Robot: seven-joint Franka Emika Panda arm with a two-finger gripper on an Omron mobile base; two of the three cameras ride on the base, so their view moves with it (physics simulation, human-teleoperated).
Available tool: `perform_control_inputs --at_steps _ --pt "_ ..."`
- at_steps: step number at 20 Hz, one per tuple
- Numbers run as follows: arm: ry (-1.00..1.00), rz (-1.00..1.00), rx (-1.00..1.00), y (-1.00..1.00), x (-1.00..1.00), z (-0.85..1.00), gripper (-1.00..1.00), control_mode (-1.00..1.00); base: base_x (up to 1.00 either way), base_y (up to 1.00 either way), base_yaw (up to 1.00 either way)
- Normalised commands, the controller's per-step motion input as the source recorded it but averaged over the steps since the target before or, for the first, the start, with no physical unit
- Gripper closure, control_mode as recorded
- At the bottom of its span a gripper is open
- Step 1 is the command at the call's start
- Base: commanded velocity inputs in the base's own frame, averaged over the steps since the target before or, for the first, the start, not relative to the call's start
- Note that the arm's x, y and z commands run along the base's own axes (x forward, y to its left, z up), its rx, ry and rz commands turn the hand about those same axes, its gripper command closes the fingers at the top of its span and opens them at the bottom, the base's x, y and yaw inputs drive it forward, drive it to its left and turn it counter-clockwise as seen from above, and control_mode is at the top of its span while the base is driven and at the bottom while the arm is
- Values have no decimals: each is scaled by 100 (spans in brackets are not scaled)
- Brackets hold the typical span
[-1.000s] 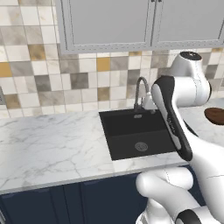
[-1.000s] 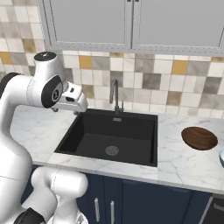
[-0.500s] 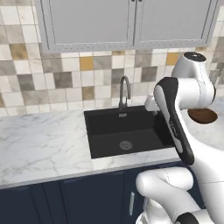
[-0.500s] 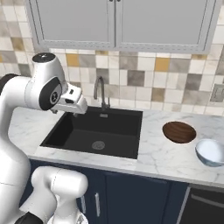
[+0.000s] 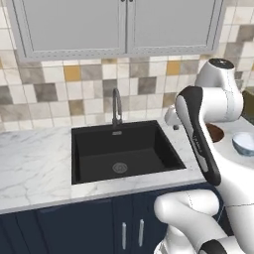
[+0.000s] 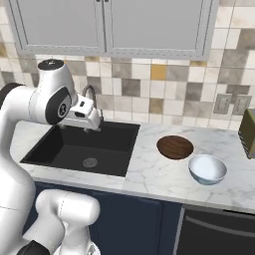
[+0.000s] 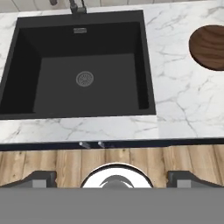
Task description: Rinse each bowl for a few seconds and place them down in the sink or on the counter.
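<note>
The dark brown bowl (image 6: 175, 147) and the glossy white bowl (image 6: 207, 168) sit side by side on the marble counter (image 6: 154, 177), right of the black sink (image 6: 74, 144). In the left base view the brown bowl (image 5: 215, 133) is mostly behind my arm, and the white bowl (image 5: 244, 143) is at the right edge. My gripper (image 6: 91, 125) hangs high over the floor in front of the counter, open and holding nothing. In the hand view its fingertips (image 7: 42, 178) stand wide apart over the wooden floor, with the brown bowl (image 7: 209, 46) at the upper right.
A thin grey faucet (image 5: 116, 106) rises behind the sink. A tan toaster (image 6: 248, 132) stands at the far right of the counter. Wall cabinets (image 6: 109, 25) hang above the tiled backsplash. Navy cabinet doors (image 5: 99, 225) run below the counter.
The base has driven to the right, so the whole scene slid left in both base views and both bowls came fully into view. The arm's pose looks unchanged and the gripper stayed open.
</note>
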Motion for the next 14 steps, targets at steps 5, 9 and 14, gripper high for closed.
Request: perform_control_inputs --at_steps 5,9,14 --pt "0 0 0 0 0 0 -100 100 0 -54 1" --pt "0 0 0 0 0 0 -100 100 5 -49 2" --pt "0 0 0 0 0 0 -100 100 24 -42 2"
